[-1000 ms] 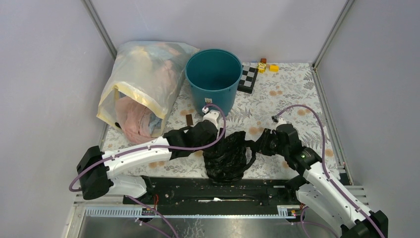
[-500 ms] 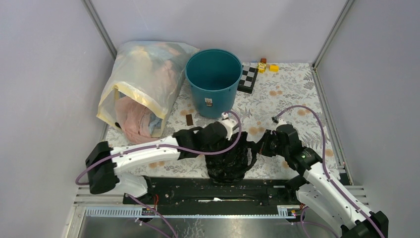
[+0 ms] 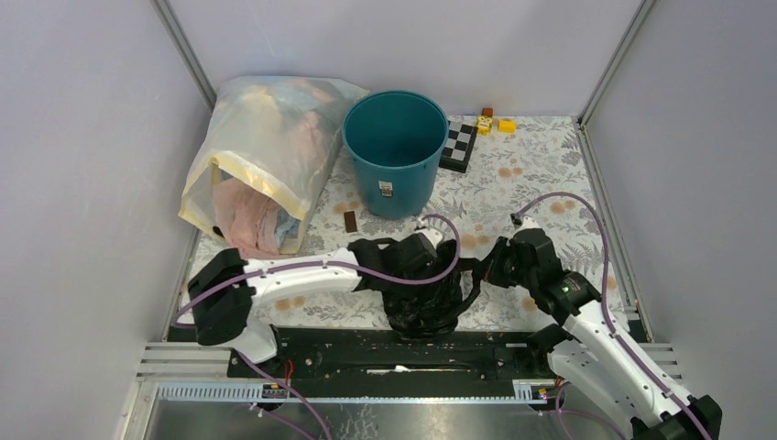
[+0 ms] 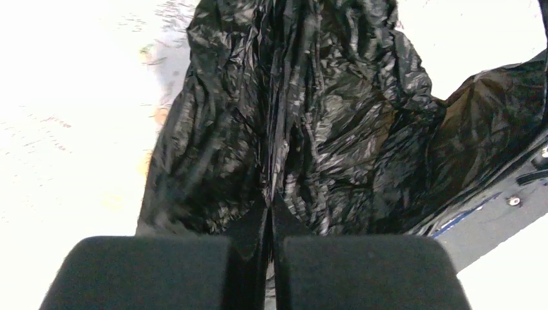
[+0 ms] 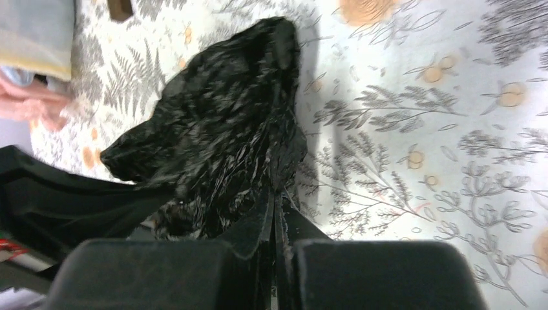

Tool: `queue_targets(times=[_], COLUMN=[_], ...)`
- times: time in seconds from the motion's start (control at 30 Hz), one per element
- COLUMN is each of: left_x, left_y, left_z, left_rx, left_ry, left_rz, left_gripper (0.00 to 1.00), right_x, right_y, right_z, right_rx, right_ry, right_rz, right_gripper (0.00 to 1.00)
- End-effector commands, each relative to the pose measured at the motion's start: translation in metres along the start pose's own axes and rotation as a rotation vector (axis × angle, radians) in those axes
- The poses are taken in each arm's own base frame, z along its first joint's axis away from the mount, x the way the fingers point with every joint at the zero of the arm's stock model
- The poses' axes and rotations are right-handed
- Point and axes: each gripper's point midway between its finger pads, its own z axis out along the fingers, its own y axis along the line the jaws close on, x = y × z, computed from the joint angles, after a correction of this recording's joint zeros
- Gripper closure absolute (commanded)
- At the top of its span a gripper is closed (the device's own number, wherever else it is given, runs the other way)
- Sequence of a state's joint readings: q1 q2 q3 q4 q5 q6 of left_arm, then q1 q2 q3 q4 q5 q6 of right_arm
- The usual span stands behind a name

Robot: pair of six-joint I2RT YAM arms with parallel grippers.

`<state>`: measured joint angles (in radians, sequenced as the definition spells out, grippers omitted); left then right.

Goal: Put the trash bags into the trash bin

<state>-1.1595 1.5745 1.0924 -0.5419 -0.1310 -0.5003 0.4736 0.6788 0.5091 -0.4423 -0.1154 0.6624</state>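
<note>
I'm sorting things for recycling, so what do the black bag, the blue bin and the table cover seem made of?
The black bag: thin plastic film, glossy, going by its fine crinkles and bright glints. The blue bin: likely rigid moulded plastic, smooth with even colour. The table cover: a flat sheet printed with ferns; vinyl or cloth, cannot tell.
</note>
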Motion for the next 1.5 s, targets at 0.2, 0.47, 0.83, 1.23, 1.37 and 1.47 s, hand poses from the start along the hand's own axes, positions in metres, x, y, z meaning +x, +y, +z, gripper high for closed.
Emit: queue_targets(times=[0.2,0.47,0.83,1.23,1.37,1.47], left_x=[-0.066,-0.050,-0.096,-0.114,-0.111,-0.110], left_y=[0.113,0.176,0.102,0.074,0.074,0.073], left_z=[-0.139,-0.191,-0.194,-0.184,-0.181,-0.180], left_rx=[-0.024,-0.204,0.230,0.389,0.390,0.396], left_ry=[-0.430,-0.511,-0.496,-0.496,-0.486,-0.481], left_rz=[-0.444,-0.591,-0.508,-0.510,-0.523,-0.530], left_gripper=[1.00,1.00,1.00,1.00,1.00,1.00], right_x=[-0.084,-0.105,-0.100,-0.072,-0.056,-0.043], right_y=[-0.041,-0.061,0.046,0.135,0.143,0.152], right_z=[-0.060,-0.095,-0.072,-0.044,-0.020,-0.003], right_rx=[0.371,0.475,-0.031,-0.507,-0.555,-0.556], right_ry=[-0.408,-0.595,-0.366,-0.169,-0.137,-0.131], right_rz=[0.107,0.204,-0.217,-0.352,-0.324,-0.329], right_gripper=[1.00,0.99,0.46,0.71,1.00,1.00])
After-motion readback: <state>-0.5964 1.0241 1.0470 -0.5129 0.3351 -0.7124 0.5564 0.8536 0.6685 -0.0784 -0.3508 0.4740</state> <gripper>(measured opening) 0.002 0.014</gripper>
